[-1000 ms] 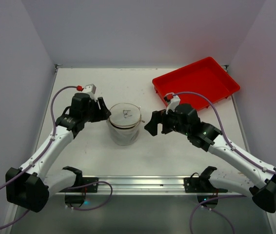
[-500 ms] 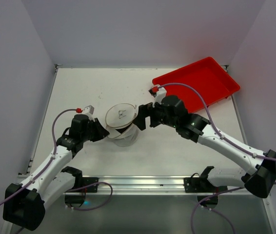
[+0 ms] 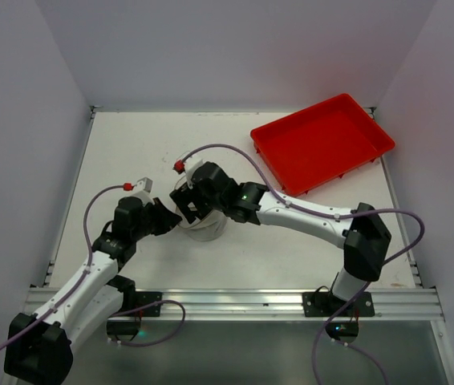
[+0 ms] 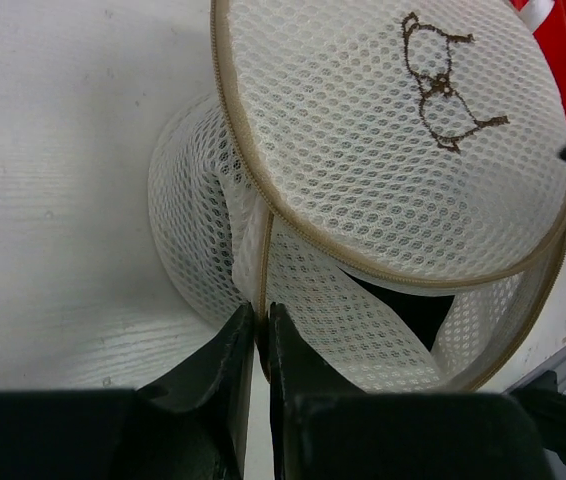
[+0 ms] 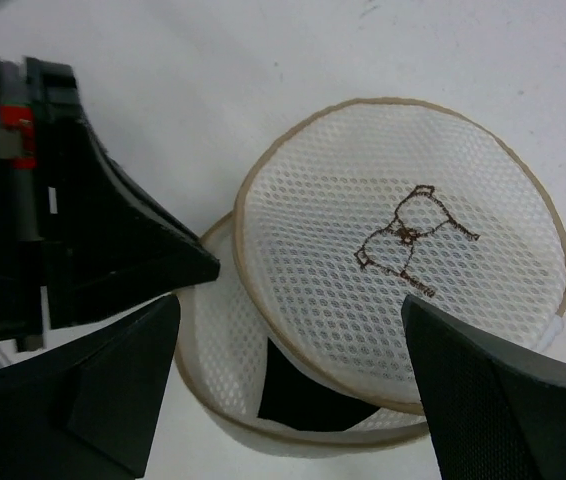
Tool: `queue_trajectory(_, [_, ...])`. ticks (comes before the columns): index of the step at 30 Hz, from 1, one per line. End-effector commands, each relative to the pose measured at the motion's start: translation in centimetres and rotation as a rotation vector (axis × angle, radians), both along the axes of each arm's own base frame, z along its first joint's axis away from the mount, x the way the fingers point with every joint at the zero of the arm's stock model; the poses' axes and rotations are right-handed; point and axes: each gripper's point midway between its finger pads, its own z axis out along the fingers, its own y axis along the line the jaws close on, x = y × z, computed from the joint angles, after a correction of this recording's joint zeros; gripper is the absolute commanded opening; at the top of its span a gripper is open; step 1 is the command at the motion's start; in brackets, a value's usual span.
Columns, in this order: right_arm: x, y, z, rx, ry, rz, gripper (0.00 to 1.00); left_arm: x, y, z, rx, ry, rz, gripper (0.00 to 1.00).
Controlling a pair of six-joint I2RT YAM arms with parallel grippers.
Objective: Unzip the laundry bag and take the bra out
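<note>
No letters, numbers or brand names can be read anywhere. The one sign is a small brown mark stitched in a thin line on the round mesh lid of the bag. It is a looping outline drawing, not writing.

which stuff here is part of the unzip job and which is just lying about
In the job: laundry bag, partly unzipped; dark item inside it, likely the bra; left claw, pinching the bag's seam; right claw, open over the bag.
Lying about: red tray, far right.
</note>
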Motion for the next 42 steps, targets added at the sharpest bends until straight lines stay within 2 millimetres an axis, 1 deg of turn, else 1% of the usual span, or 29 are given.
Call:
queue_trajectory(1, [2.2,0.2,0.6,-0.07,-0.149,0.008,0.93,0.6,-0.6,1.7,-0.024,-0.084,-0.023,0.14])
queue_trajectory(3, [2.7,0.0,-0.1,-0.117,-0.175,0.0,0.93,0.6,-0.5,1.8,-0.018,-0.084,-0.023,0.13])
queue_trajectory(4, [2.7,0.0,-0.8,-0.137,-0.167,0.002,0.92,0.6,-0.4,1.8,-0.011,-0.082,-0.019,0.13])
queue_trajectory(7, [2.4,0.0,-2.0,-0.175,-0.183,0.036,0.9,0.6,-0.2,1.7,0.0,-0.077,-0.012,0.12])
queue_trajectory(12, [2.4,0.5,-2.9,-0.206,-0.203,0.044,0.86,0.8,0.1,1.7,0.025,-0.068,-0.009,0.11])
queue_trajectory(13, [2.6,0.8,-2.8,-0.213,-0.219,0.047,0.84,0.9,0.1,1.8,0.027,-0.068,-0.008,0.11])
queue_trajectory(14, [2.5,1.1,-3.5,-0.227,-0.217,0.056,0.84,0.9,0.1,1.8,0.028,-0.067,-0.008,0.11])
queue_trajectory(15, [2.4,1.3,-3.7,-0.233,-0.22,0.063,0.83,1.0,0.1,2.2,0.03,-0.07,-0.009,0.11])
queue_trajectory(20, [1.9,2.2,-4.3,-0.272,-0.272,0.113,0.82,1.3,0.6,2.5,0.061,-0.061,0.009,0.09])
queue_trajectory(22, [2.2,2.3,-4.5,-0.282,-0.291,0.106,0.74,1.3,0.6,2.5,0.066,-0.057,0.008,0.08])
queue_trajectory(23, [2.4,2.2,-4.5,-0.287,-0.295,0.093,0.69,1.4,0.6,2.6,0.064,-0.061,0.01,0.07])
queue_trajectory(24, [2.9,1.9,-4.3,-0.295,-0.31,0.058,0.53,1.5,0.7,2.5,0.068,-0.056,0.021,0.06])
queue_trajectory(25, [3.0,1.8,-3.9,-0.283,-0.309,0.035,0.45,1.5,0.9,2.5,0.071,-0.052,0.033,0.02])
queue_trajectory(26, [3.2,1.7,-3.5,-0.272,-0.312,0.016,0.36,1.4,1.1,2.2,0.076,-0.042,0.043,0.0])
queue_trajectory(27, [3.4,1.5,-2.9,-0.263,-0.324,-0.009,0.24,1.5,1.4,2.1,0.085,-0.037,0.061,0.0])
queue_trajectory(28, [3.4,1.0,-2.0,-0.236,-0.325,-0.037,0.19,1.6,1.5,2.1,0.088,-0.035,0.072,0.0])
queue_trajectory(30, [3.5,0.4,-0.7,-0.206,-0.329,-0.08,0.09,1.6,1.9,1.9,0.099,-0.024,0.093,0.0])
queue_trajectory(31, [3.5,-0.7,0.6,-0.169,-0.33,-0.138,0.06,1.7,2.0,1.8,0.105,-0.021,0.099,0.0])
queue_trajectory(33, [3.4,-2.0,1.8,-0.123,-0.316,-0.207,0.0,2.0,2.3,2.3,0.119,-0.026,0.113,0.0])
queue_trajectory(34, [3.3,-3.4,2.8,-0.063,-0.291,-0.279,0.0,2.1,2.4,2.4,0.127,-0.029,0.117,0.0])
queue_trajectory(35, [3.1,-4.3,3.2,-0.035,-0.272,-0.316,0.0,2.3,2.5,3.0,0.133,-0.038,0.121,0.0])
queue_trajectory(36, [2.9,-5.5,3.0,-0.032,-0.246,-0.351,0.0,2.4,2.9,3.2,0.148,-0.045,0.134,0.0])
queue_trajectory(37, [2.6,-6.7,2.3,0.007,-0.192,-0.417,0.0,2.5,3.1,3.6,0.154,-0.055,0.144,0.0])
queue_trajectory(38, [2.1,-8.0,3.5,0.061,-0.173,-0.454,0.0,2.6,3.3,3.9,0.167,-0.061,0.147,0.0])
queue_trajectory(39, [1.3,-9.5,2.0,0.034,-0.137,-0.479,0.0,2.7,3.8,4.1,0.186,-0.069,0.168,0.0])
queue_trajectory(40, [0.8,-10.2,1.8,0.083,-0.092,-0.526,0.0,2.7,4.0,4.5,0.193,-0.079,0.173,0.0])
queue_trajectory(41, [0.0,-11.0,2.5,0.128,-0.063,-0.54,0.0,2.7,4.2,4.8,0.207,-0.083,0.173,0.0])
queue_trajectory(42, [-0.8,-11.9,1.6,0.117,-0.022,-0.552,0.0,2.8,4.3,5.0,0.215,-0.09,0.176,0.0])
